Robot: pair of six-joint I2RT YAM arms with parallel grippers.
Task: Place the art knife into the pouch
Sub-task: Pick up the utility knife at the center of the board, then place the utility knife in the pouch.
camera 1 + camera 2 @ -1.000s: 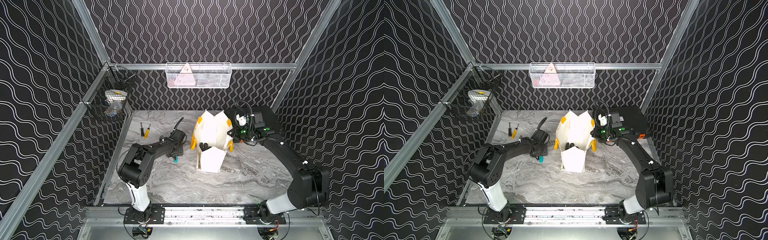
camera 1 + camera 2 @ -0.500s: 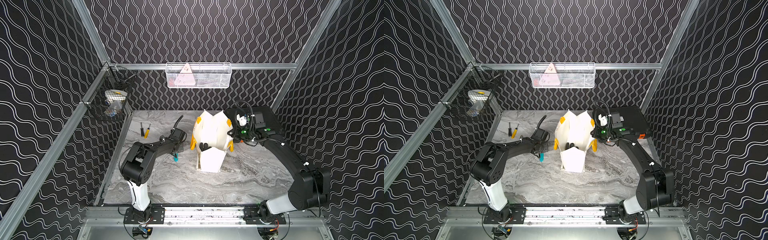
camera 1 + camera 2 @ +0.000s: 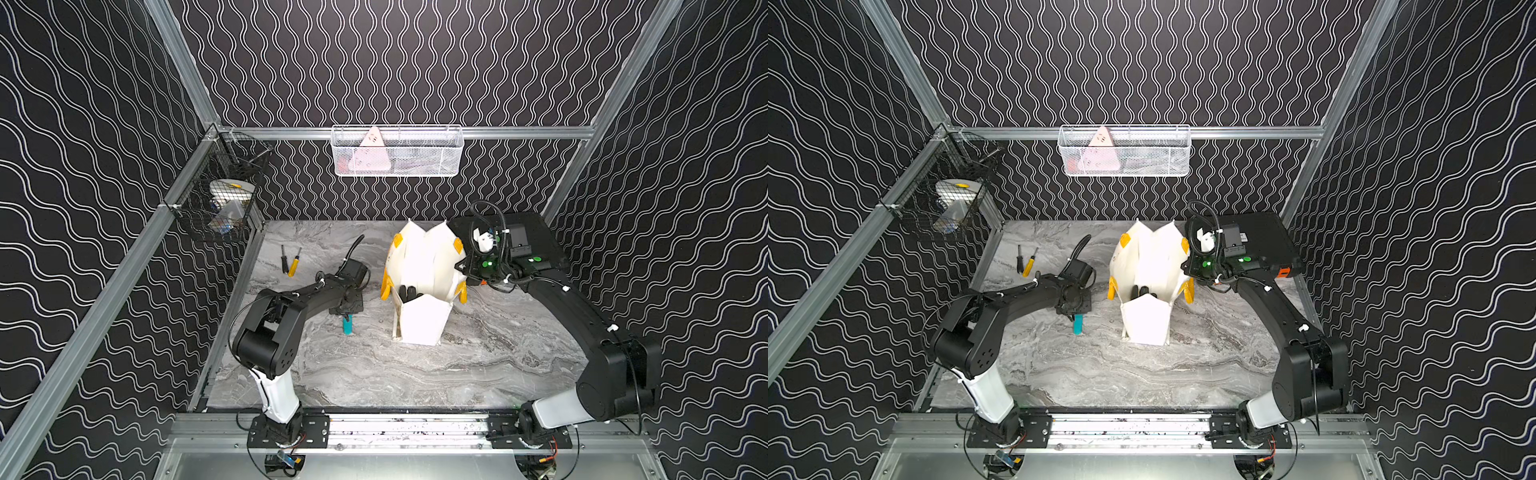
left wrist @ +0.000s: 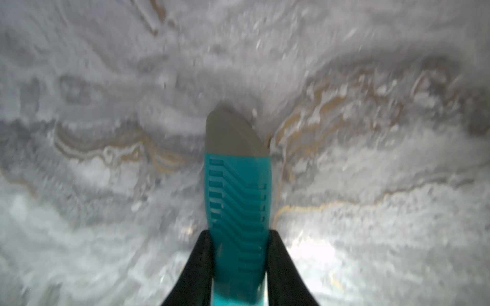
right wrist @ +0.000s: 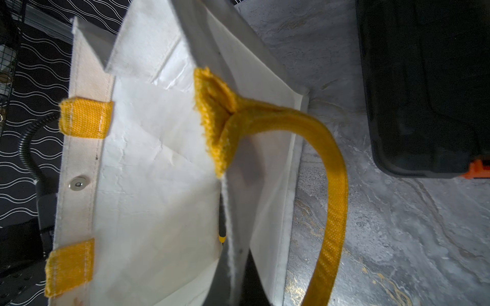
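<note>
The art knife point(image 3: 347, 326) point(image 3: 1078, 325) is teal with a grey end and sits low over the marble table, left of the pouch. My left gripper point(image 3: 346, 316) point(image 4: 240, 234) is shut on its ribbed handle point(image 4: 237, 190), one black finger on each side. I cannot tell whether the knife touches the table. The white pouch point(image 3: 424, 266) point(image 3: 1150, 262) point(image 5: 159, 159) with yellow handles stands open at mid-table. My right gripper point(image 3: 464, 266) point(image 5: 234, 265) is shut on the pouch's right rim, beside a yellow handle point(image 5: 331, 212).
A black case point(image 3: 536, 237) point(image 5: 424, 79) with orange latches lies behind the right arm. Two screwdrivers point(image 3: 291, 262) lie at the back left. Dark tool handles point(image 3: 407, 292) stick up inside the pouch. Wire baskets point(image 3: 397, 151) hang on the walls.
The left gripper's jaws have closed onto the knife, and the knife has shifted slightly toward the front. The right arm and the pouch have not moved.
</note>
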